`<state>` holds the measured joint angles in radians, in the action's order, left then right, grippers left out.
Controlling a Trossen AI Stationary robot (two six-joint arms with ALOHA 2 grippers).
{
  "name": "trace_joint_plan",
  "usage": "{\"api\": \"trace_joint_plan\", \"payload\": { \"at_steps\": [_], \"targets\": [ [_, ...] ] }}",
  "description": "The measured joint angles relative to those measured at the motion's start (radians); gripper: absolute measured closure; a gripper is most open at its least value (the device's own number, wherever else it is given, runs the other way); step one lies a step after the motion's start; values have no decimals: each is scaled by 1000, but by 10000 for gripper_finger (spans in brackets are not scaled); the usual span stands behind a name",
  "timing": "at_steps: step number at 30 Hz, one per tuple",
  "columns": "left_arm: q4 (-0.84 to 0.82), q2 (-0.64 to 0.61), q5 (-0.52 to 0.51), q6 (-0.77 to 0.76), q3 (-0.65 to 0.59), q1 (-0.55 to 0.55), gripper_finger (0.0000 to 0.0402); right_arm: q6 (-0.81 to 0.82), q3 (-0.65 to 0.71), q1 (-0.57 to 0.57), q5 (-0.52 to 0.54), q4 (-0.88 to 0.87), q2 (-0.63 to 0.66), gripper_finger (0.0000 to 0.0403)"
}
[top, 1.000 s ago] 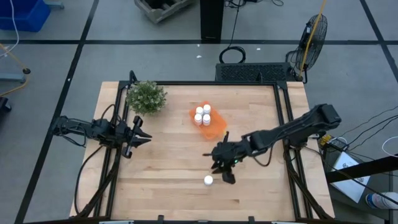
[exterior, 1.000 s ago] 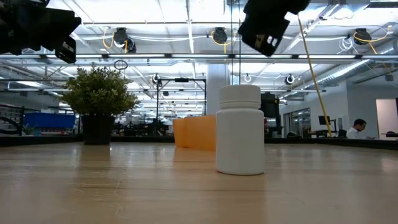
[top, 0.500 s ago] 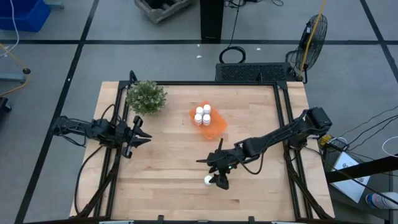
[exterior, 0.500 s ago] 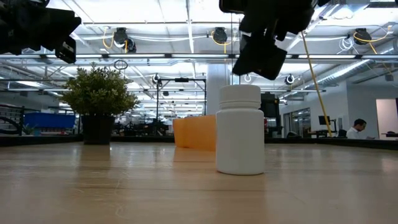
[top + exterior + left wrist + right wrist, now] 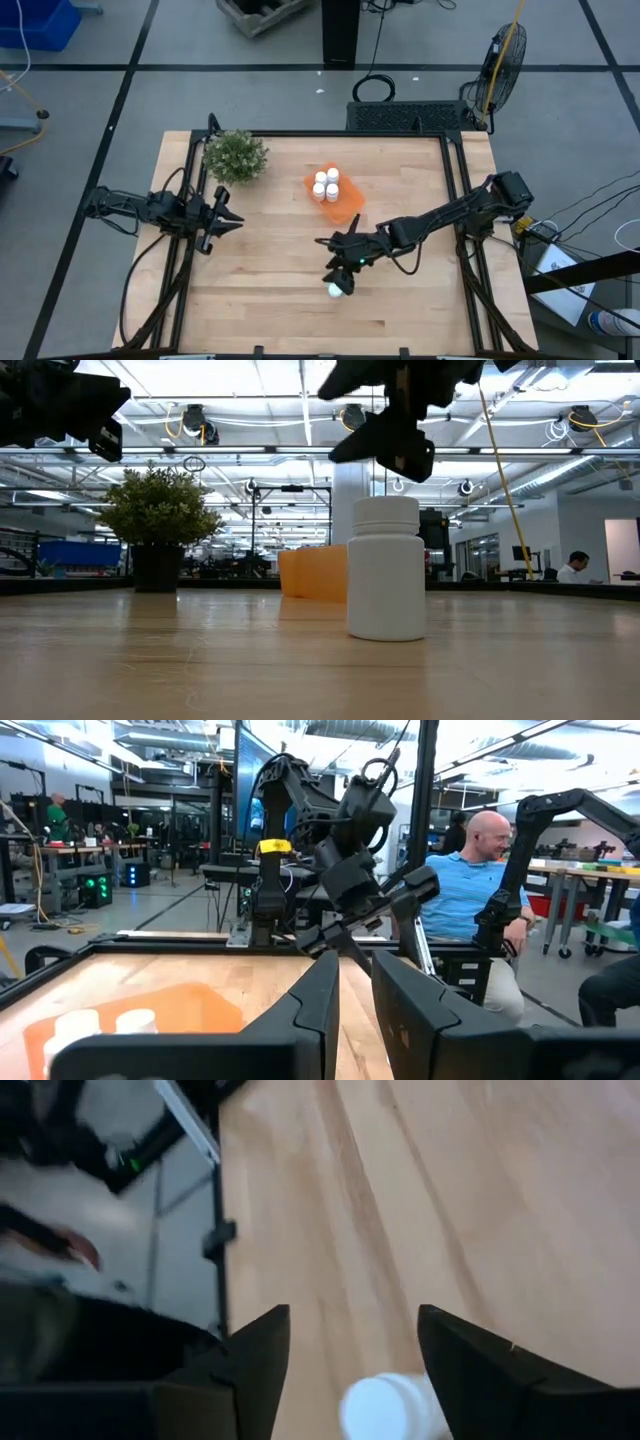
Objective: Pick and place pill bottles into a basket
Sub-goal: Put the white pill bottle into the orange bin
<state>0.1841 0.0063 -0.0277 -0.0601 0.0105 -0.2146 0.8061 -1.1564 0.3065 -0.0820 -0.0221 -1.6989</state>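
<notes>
One white pill bottle [image 5: 335,291] stands upright on its base on the wooden table [image 5: 260,300], near the front; it also shows in the low view [image 5: 386,570]. My right gripper [image 5: 340,277] hangs open just above it, clear of the cap [image 5: 388,508]. In the right wrist view the cap [image 5: 385,1405] shows between the two spread fingers [image 5: 352,1316]. The orange basket [image 5: 345,207] holds several more bottles [image 5: 326,184], standing upright. My left gripper [image 5: 228,213] waits open and empty at the table's left edge.
A green potted plant [image 5: 236,156] stands at the far left corner, left of the basket. Dark frame rails [image 5: 457,200] run along the table's left and right edges. A person in a blue shirt [image 5: 475,900] sits beyond the table's right side.
My right gripper has moved toward the table's left and come down over the lone bottle, turning as it went; its fingers now stand above the cap. The bottle has not moved.
</notes>
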Motion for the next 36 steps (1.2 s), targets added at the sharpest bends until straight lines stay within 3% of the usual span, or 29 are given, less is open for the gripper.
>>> {"api": "trace_joint_plan", "payload": {
  "at_steps": [13, 20, 36],
  "targets": [
    [0, 0, 0, 0, 0, 0, 334, -303, 0, 61, 57, -46, 0, 111],
    [0, 0, 0, 0, 0, 0, 334, -423, 0, 95, 161, -71, -5, 109],
    [2, 0, 0, 0, 0, 0, 334, -508, 0, 125, 136, -30, -99, 110]
  ]
}}
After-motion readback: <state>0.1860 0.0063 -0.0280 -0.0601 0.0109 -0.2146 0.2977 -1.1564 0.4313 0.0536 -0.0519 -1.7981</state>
